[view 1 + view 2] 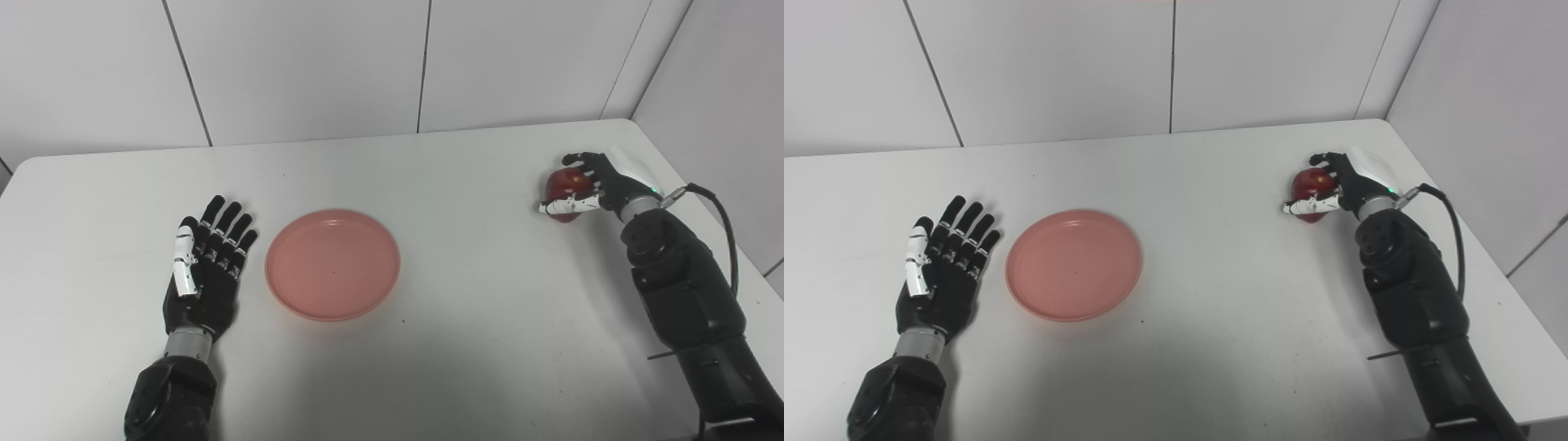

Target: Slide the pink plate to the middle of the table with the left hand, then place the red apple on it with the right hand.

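- I find the pink plate (pixel 332 263) lying flat on the white table (pixel 465 318), a little left of centre, empty, its low raised rim unbroken all the way round.
- My left hand (pixel 205 269) rests palm-up just beside the plate's left edge, not touching it, fingers straight and spread, holding nothing.
- My right hand (pixel 591 184) is at the far right of the table with fingers over the top of the red apple (pixel 566 187) and the thumb across its near side. I judge this not yet a grasp. The apple is still resting on the surface.
- Apple and plate are well apart, with bare table between them.
- Handling, plate: I judge it a light, stiff plastic dish that slides readily on this smooth top. A push at the rim should move it, while a hard shove could send it too far.
- Handling, apple: firm, rounded, glossy skin, moderately heavy. I expect it could roll or slip from a loose hold, so a wrap around its widest part is the safest hold. It may rock once set on the dish.
- Markings: no brand, label or legible writing visible on plate, apple, table or arms. I see a small green light at the right wrist.
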Robot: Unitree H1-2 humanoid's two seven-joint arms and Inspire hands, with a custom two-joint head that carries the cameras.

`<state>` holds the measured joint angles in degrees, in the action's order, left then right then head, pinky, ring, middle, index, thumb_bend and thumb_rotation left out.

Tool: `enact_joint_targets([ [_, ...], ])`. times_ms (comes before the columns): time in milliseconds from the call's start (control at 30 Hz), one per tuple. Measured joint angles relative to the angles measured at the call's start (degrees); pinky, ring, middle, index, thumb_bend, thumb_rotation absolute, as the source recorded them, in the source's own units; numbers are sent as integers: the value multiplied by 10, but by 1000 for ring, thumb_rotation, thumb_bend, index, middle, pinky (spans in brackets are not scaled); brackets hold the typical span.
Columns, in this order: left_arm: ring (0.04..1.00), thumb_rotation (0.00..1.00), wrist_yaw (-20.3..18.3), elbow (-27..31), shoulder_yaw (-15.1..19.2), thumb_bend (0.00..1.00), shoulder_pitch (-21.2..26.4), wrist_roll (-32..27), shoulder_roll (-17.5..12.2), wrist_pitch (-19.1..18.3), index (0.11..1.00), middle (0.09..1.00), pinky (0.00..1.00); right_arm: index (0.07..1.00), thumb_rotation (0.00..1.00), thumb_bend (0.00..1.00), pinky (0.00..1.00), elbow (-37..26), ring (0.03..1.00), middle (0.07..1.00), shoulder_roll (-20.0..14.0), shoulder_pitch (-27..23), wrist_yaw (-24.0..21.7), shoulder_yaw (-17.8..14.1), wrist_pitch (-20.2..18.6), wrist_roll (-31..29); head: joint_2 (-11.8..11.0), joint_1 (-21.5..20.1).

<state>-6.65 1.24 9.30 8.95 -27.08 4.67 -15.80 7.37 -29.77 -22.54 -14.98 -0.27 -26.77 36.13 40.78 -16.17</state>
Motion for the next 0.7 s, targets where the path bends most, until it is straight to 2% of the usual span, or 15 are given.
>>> enact_joint_targets([
  [233,909,1000,0,1,-1,350,0,0,0,0,884,903,934,576,205,779,492,12,540,585,-1,-2,25,11,2,-19,0,1],
  [533,912,1000,0,1,0,358,-1,0,0,0,888,905,942,540,162,683,393,26,465,515,-11,-11,39,31,12,-21,1,1],
  [567,911,1000,0,1,0,357,-1,0,0,0,888,906,940,509,151,584,383,27,455,506,-12,-12,40,32,12,-21,1,1],
  [600,908,1000,0,1,0,353,-1,0,0,0,885,903,937,498,147,551,376,29,450,502,-12,-13,42,33,12,-21,1,1],
  [700,908,1000,2,3,0,350,-2,0,0,0,884,903,936,486,140,517,345,31,424,484,-14,-13,48,35,13,-21,1,1],
])
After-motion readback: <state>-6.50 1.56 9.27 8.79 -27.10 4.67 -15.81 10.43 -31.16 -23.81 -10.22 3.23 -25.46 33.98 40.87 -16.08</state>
